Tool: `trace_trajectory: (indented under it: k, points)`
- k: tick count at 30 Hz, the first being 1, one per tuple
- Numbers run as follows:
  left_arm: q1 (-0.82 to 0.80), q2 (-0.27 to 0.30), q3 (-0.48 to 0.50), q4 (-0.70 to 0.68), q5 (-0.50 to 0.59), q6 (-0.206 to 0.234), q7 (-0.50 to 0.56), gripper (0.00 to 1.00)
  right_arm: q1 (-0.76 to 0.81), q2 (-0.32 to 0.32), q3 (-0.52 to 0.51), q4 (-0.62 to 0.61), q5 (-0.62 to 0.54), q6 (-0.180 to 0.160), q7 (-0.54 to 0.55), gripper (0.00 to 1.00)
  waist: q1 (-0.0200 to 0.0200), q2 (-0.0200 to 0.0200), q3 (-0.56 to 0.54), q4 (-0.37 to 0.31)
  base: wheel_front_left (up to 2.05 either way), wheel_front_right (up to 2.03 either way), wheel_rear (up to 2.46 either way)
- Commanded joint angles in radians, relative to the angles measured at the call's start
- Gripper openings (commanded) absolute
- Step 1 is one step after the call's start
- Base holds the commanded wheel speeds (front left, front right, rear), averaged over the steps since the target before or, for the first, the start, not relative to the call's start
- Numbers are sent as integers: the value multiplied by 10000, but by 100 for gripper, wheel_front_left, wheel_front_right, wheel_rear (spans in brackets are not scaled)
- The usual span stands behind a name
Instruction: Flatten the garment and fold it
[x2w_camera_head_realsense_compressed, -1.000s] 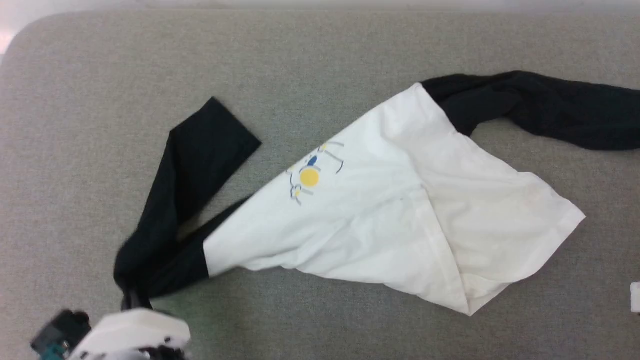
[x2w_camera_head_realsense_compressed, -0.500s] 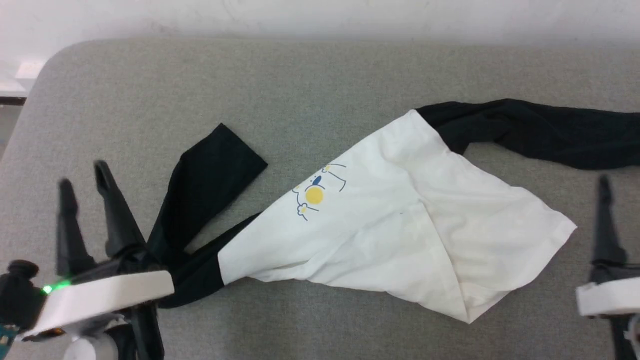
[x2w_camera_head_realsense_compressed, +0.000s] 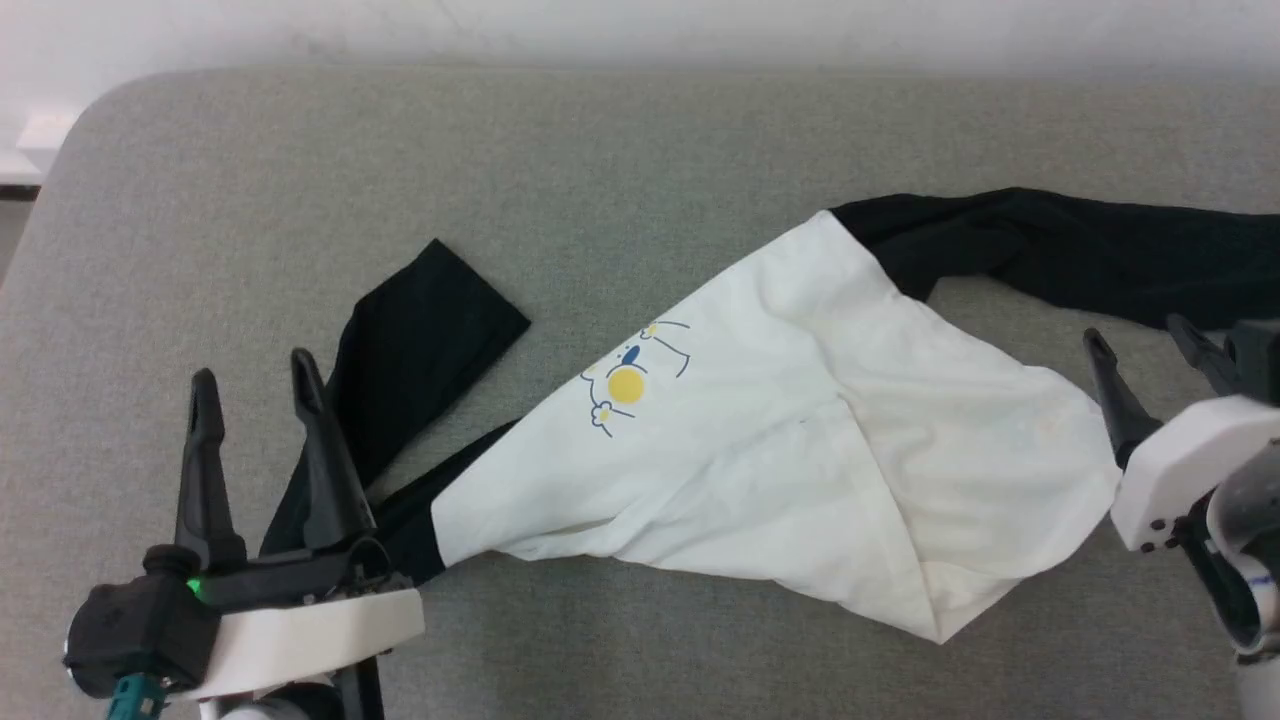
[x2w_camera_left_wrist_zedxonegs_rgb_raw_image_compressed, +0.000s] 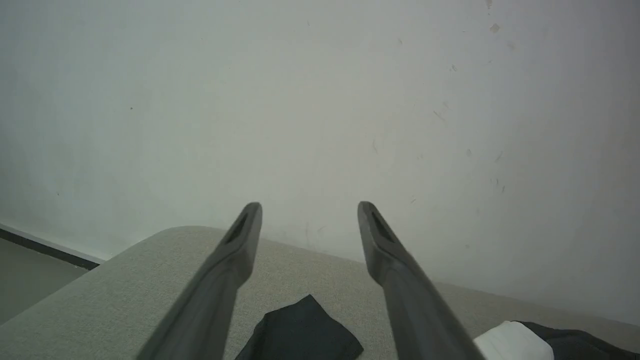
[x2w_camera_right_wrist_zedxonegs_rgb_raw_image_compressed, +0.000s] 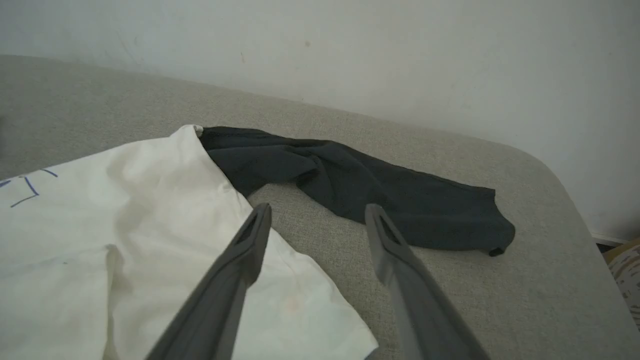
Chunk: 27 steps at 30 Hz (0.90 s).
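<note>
The garment (x2w_camera_head_realsense_compressed: 790, 440) lies crumpled across the grey cushion, its white body folded over itself with the yellow-and-blue print (x2w_camera_head_realsense_compressed: 625, 383) facing up. One black sleeve (x2w_camera_head_realsense_compressed: 410, 340) bends back at the left, the other black sleeve (x2w_camera_head_realsense_compressed: 1080, 250) stretches off to the right. At the lower left my left gripper (x2w_camera_head_realsense_compressed: 255, 385) stands open, empty, beside the left sleeve. My right gripper (x2w_camera_head_realsense_compressed: 1140, 345) is open and empty at the shirt's right corner, below the right sleeve (x2w_camera_right_wrist_zedxonegs_rgb_raw_image_compressed: 360, 185). The left wrist view shows my left gripper (x2w_camera_left_wrist_zedxonegs_rgb_raw_image_compressed: 309, 210) spread above the sleeve end (x2w_camera_left_wrist_zedxonegs_rgb_raw_image_compressed: 300, 335).
The grey cushion (x2w_camera_head_realsense_compressed: 640, 150) has a rounded corner at the far left and a pale wall (x2w_camera_head_realsense_compressed: 640, 30) behind it. In the right wrist view the cushion's right edge (x2w_camera_right_wrist_zedxonegs_rgb_raw_image_compressed: 565, 200) drops off near a patterned object (x2w_camera_right_wrist_zedxonegs_rgb_raw_image_compressed: 625, 270) on the floor.
The camera has shifted. My left gripper has let go of the black sleeve, opened and swung its fingers up beside it. My right gripper has come into view and lowered toward the shirt's right corner.
</note>
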Motion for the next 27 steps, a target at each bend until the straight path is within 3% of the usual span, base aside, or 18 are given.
trace_trajectory:
  k: [1, 8, 15, 16, 17, 18, 27]
  points:
    - [17, -40, -41, 84, 136, -110, -47, 100, -357, -286, 106, 405, 167, -11, 446, 100, -1, 0, 225, 190, 0, 0, 0]
    - [-290, -120, -251, 292, 203, -258, -47, 100, -1121, -1602, 1179, 2314, 1116, -11, 2516, 100, -1, 0, 703, 677, 0, 0, 0]
    - [-452, -145, -492, 486, 124, -287, -47, 100, -1430, -2544, 2260, 3377, 1717, -11, 2864, 100, -1, 0, 953, 998, 0, 0, 0]
    - [-469, -146, -519, 514, 110, -292, -47, 100, -1439, -2577, 2375, 3501, 1826, -11, 2882, 85, -1, 0, 962, 1012, 0, 0, 0]
    - [-483, -147, -546, 542, 100, -296, -47, 100, -1461, -2588, 2459, 3584, 1934, -11, 2852, 18, -1, 0, 969, 1012, 0, 0, 0]
    - [-500, -148, -577, 571, 90, -297, -47, 100, -1497, -2596, 2516, 3643, 2009, -11, 2790, 0, -1, 0, 970, 996, 0, 0, 0]
    - [-450, -151, -614, 811, 31, -321, -47, 100, -1836, -2594, 2096, 2627, 2978, -11, 1865, 0, -1, 0, 315, 384, 0, 0, 0]
